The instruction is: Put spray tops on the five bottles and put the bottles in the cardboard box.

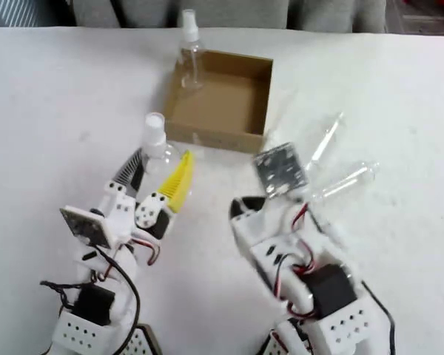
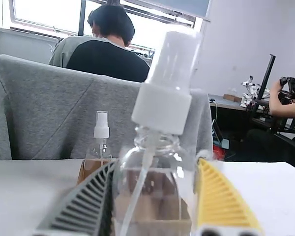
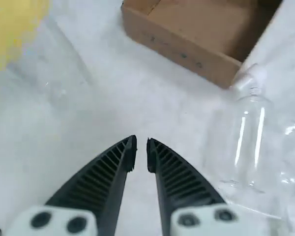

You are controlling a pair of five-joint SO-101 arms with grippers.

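Capped bottle (image 1: 157,139) gripped, not yet boxed.
Your left tool (image 1: 161,159) pinches it upright, presumably for lifting into the cardboard box (image 1: 220,137) just beyond; your right tool (image 3: 140,147), pressed together and empty, hangs near uncapped bottles (image 1: 339,182) lying on the surface (image 1: 399,96).

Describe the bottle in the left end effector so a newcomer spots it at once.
Find the cardboard box mid-table. Off its near-left corner, a clear bottle stands between the left end effector's grey and yellow fingers. Unlike the bottles lying right of the box, it wears a white spray top.
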